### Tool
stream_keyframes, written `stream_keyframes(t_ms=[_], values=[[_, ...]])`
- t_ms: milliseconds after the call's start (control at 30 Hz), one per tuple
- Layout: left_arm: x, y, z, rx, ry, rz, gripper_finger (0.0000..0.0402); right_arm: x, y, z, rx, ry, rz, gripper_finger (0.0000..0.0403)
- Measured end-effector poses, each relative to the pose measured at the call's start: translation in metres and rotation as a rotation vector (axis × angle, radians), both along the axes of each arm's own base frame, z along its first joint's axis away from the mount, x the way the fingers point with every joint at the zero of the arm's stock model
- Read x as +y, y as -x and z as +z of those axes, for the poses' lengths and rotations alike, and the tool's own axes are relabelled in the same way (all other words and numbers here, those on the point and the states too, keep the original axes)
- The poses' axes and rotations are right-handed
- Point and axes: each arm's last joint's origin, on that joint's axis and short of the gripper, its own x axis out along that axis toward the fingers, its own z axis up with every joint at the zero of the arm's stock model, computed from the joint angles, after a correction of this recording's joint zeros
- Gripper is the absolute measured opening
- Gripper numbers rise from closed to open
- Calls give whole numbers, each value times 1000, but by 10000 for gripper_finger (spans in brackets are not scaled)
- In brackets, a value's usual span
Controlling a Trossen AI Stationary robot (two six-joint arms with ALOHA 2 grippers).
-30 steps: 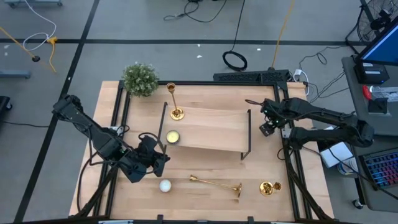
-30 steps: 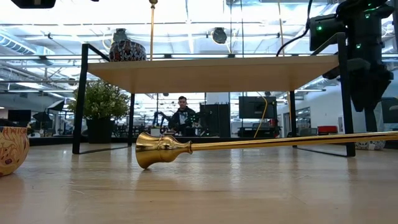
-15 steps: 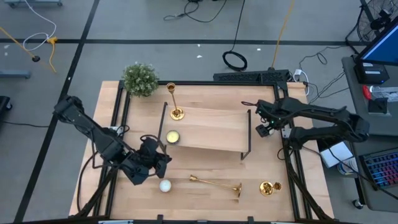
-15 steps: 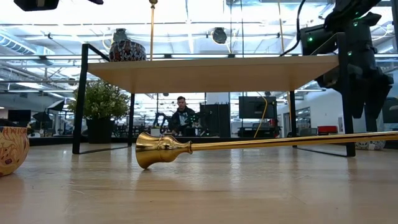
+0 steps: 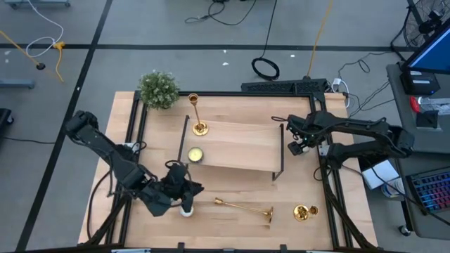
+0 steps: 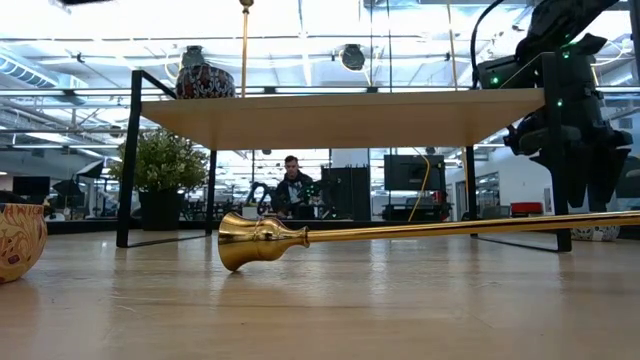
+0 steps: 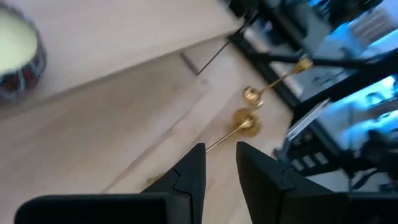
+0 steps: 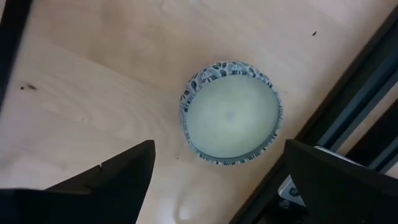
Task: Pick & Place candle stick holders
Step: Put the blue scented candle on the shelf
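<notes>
One gold candle stick holder [image 5: 244,207] lies on its side on the table near the front edge; it also shows in the low view [image 6: 400,232] and in the left wrist view [image 7: 245,121]. A second one [image 5: 304,211] stands further right. The third [image 5: 197,116] stands upright with its base on the far left end of the wooden shelf [image 5: 239,144]. My left gripper [image 5: 191,190] hovers left of the lying holder, its fingers [image 7: 193,177] a narrow gap apart with nothing between them. My right gripper [image 8: 217,177] hangs wide open, pointing down over a patterned candle cup [image 8: 231,115].
A white tealight [image 5: 186,209] sits on the table just below my left gripper. A patterned candle cup [image 5: 195,154] rests on the shelf's left part. A small potted plant [image 5: 158,89] stands at the far left corner. The shelf's black wire legs [image 5: 282,151] stand beside my right gripper [image 5: 299,145].
My left gripper has moved toward the table's near edge and a little right, closing on the white tealight and the lying holder. My right gripper has sunk a little. The candle stick holders have kept still.
</notes>
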Motion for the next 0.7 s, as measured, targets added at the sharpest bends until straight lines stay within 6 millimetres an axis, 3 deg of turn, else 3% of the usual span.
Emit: stream_keyframes(t_ms=[200,400,700], values=[[-8,6,27,-147,102,-127,93,0,0,-1,-1,4,-3,355],[-18,8,55,-361,64,-275,93,-1,0,-4,1,31,-24,355],[-19,8,60,-409,20,-270,93,2,4,-24,-34,-4,-54,355]])
